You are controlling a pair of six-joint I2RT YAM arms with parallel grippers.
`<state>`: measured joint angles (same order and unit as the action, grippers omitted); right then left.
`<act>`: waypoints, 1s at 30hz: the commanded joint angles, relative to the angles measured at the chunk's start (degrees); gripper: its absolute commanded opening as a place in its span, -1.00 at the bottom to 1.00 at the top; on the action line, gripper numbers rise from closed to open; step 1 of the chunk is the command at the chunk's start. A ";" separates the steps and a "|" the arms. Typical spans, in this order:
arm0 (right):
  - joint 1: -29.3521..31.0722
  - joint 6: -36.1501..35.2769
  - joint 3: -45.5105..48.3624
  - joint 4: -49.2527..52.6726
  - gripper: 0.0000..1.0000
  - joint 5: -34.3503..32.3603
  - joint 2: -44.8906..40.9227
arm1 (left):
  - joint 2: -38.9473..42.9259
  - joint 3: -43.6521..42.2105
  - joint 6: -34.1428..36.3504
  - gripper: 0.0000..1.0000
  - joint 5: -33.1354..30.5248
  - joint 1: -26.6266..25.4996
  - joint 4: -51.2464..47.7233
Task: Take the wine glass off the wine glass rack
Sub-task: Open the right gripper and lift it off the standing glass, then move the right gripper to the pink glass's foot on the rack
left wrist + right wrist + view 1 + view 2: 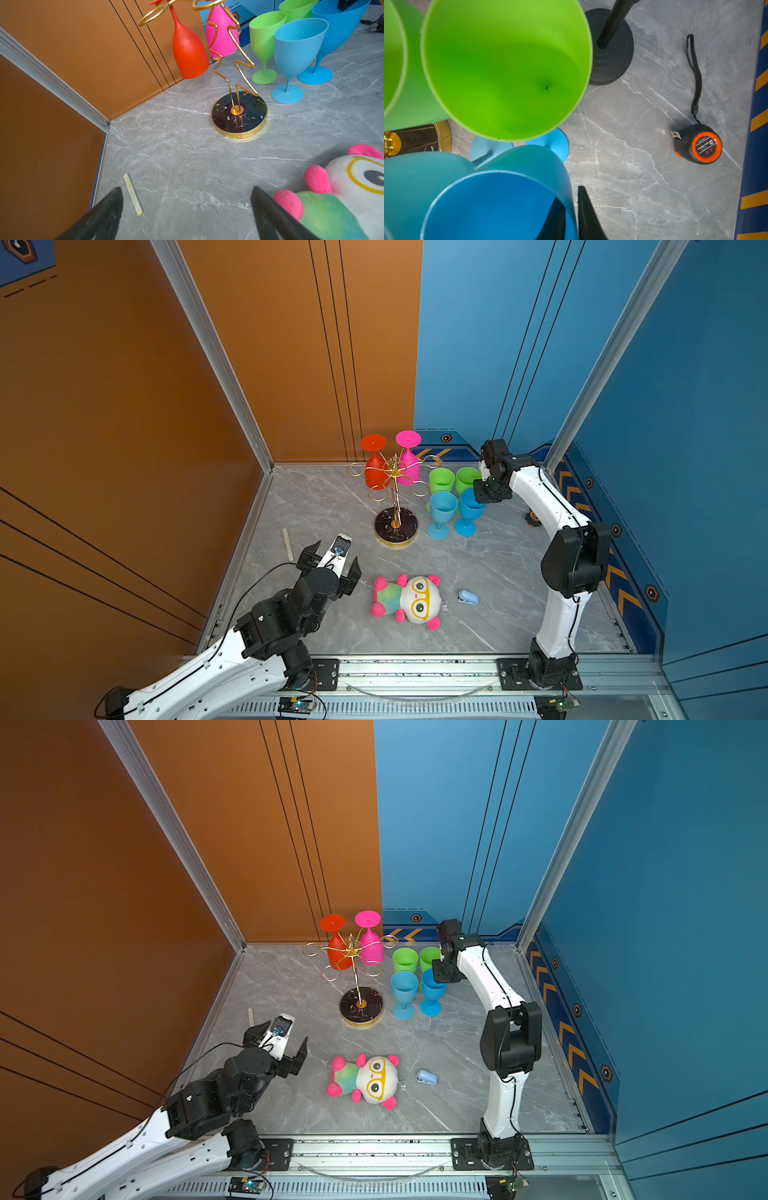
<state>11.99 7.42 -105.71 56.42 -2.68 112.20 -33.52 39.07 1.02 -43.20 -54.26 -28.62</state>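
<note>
Your right claw (pixel 569 195) straddles the rim of the right-hand blue glass (pixel 469 506), one finger inside the bowl and one outside, close together; whether they pinch it is unclear. That glass stands beside the rack (pixel 395 489), where a red glass (pixel 376 477) and a pink glass (pixel 409 470) hang upside down. Your left claw (pixel 187 189) is spread wide, holding nothing.

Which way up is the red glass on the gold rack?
Upside down: the red glass hangs from the gold rack, its round foot on top and its bowl opening downward.
</note>
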 commanded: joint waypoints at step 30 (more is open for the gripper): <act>0.51 3.43 -8.69 -8.18 0.39 22.91 -9.65 | 0.13 0.88 -1.19 0.96 4.65 3.30 -0.81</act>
<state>12.58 8.01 -111.37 51.94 10.74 102.08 -33.63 39.07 0.73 -39.72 -51.66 -28.62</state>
